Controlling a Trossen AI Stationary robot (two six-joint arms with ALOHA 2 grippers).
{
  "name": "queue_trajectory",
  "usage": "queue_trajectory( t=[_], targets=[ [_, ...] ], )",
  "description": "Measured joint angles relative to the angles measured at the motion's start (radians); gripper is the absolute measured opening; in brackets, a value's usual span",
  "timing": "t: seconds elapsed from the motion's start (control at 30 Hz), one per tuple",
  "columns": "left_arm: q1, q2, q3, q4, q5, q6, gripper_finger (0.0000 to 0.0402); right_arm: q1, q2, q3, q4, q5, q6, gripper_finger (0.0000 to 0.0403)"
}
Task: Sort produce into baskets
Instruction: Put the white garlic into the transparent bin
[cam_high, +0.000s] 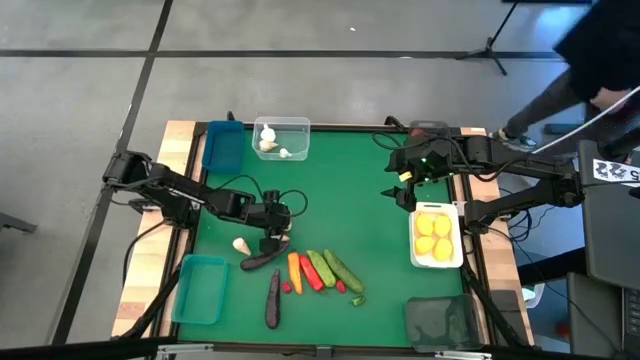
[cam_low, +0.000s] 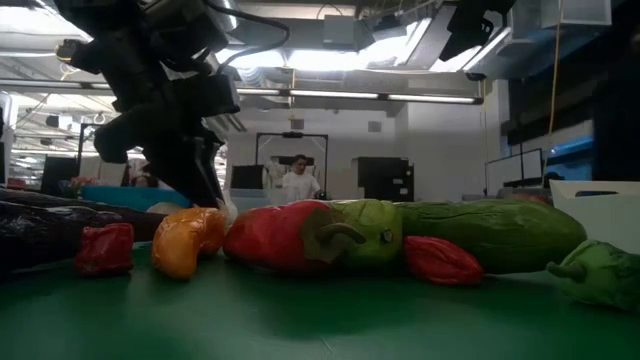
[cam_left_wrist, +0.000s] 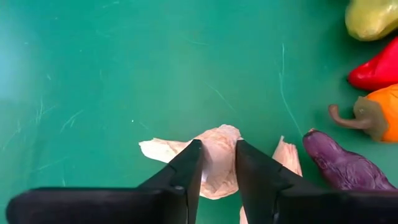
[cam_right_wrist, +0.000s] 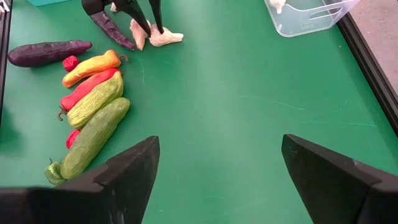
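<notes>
Left wrist view, no writing, left pincer (cam_left_wrist: 217, 171) around garlic (cam_left_wrist: 214, 155)

Table mat (cam_left_wrist: 124, 74): matt green, finely scratched. Garlic (cam_left_wrist: 214, 158) on it: pale, papery, creased skin. Eggplant (cam_left_wrist: 348, 165) just beside the garlic: dull purple, wrinkled. Left gripper (cam_left_wrist: 217, 165) fingers: matt black plastic. Clear basket (cam_right_wrist: 308, 15): glossy transparent plastic. Table edge (cam_high: 180, 135): bare wood.
</notes>
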Motion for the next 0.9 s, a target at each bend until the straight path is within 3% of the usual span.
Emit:
queue_trajectory(
  t=[0.33,0.57,0.73,0.9],
  targets=[
    [0.0,-0.007,0.053,-0.003,-0.095,-0.042,0.008,0.0,0.0,0.0,0.0,0.0,0.0,0.0335],
    [0.0,-0.082,0.132,0.0,-0.143,-0.023,0.008,0.0,0.0,0.0,-0.002,0.0,0.0,0.0335],
    [0.012,-0.163,0.167,0.003,-0.304,0.076,0.008,0.0,0.0,-0.001,-0.002,0.0,0.0,0.0335],
    [0.088,-0.219,0.17,0.037,-0.46,0.084,0.008,0.0,0.0,-0.001,-0.002,0.0,0.0,0.0335]
  ],
)
